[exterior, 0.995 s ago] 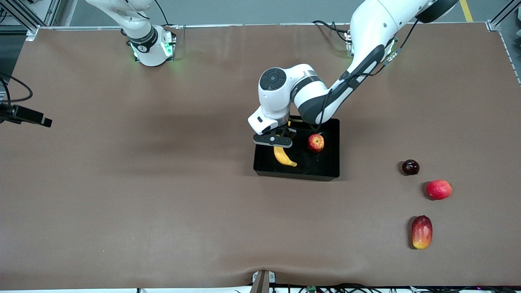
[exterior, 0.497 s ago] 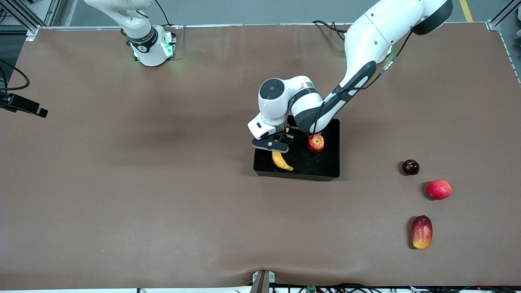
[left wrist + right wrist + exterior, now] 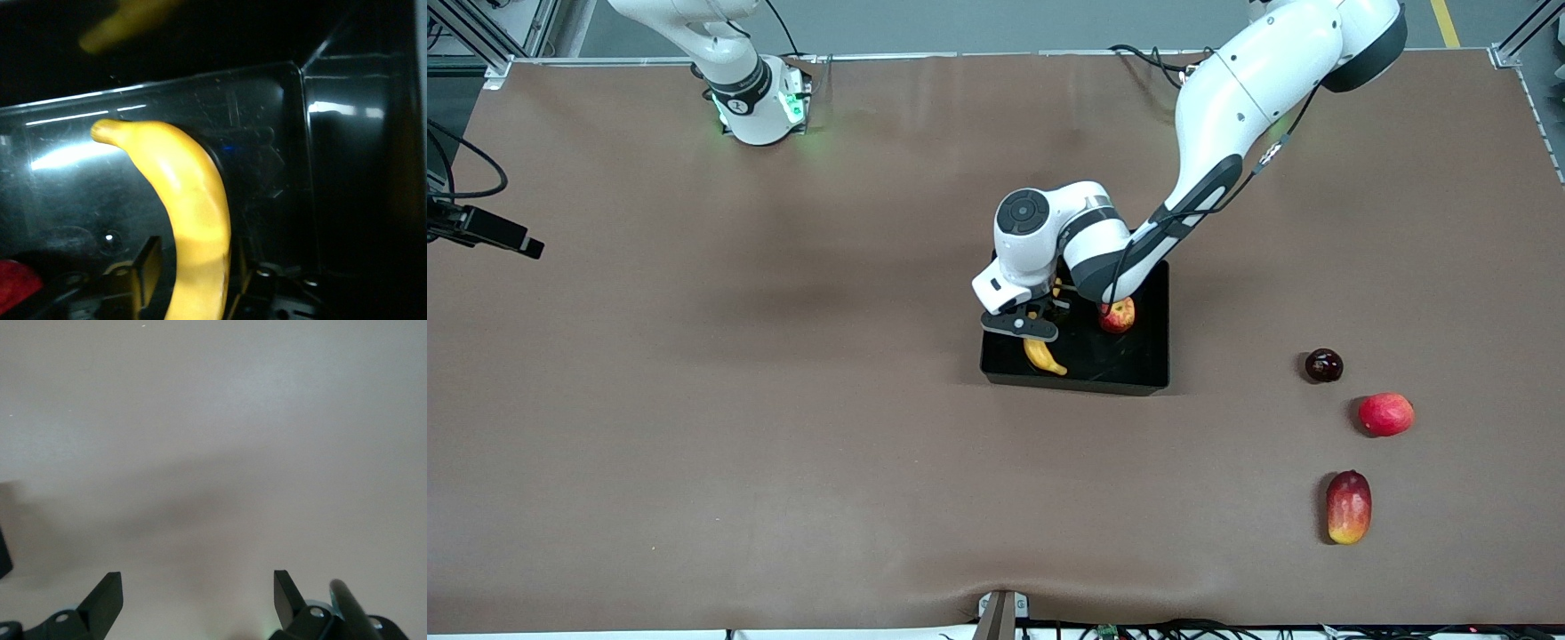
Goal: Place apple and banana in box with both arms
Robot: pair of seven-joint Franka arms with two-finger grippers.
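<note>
The yellow banana (image 3: 1045, 356) lies on the floor of the black box (image 3: 1076, 382), at the end toward the right arm. My left gripper (image 3: 1032, 322) is low in the box over the banana's middle. In the left wrist view the banana (image 3: 190, 193) runs between the fingers of the left gripper (image 3: 195, 250), which is open, with a dark gap between one finger (image 3: 143, 263) and the peel. The red apple (image 3: 1119, 316) sits in the same box, half covered by the left forearm. My right gripper (image 3: 198, 577) is open and empty over bare brown table.
Three other fruits lie on the brown mat toward the left arm's end: a dark plum (image 3: 1323, 365), a pinkish-red fruit (image 3: 1385, 414) and a red-and-yellow mango (image 3: 1348, 507). The left forearm overhangs the box's wall (image 3: 1160, 293).
The left gripper has come down into the box with the banana, which now rests on the box floor. Its fingers have parted from the fruit. The right arm has barely moved.
</note>
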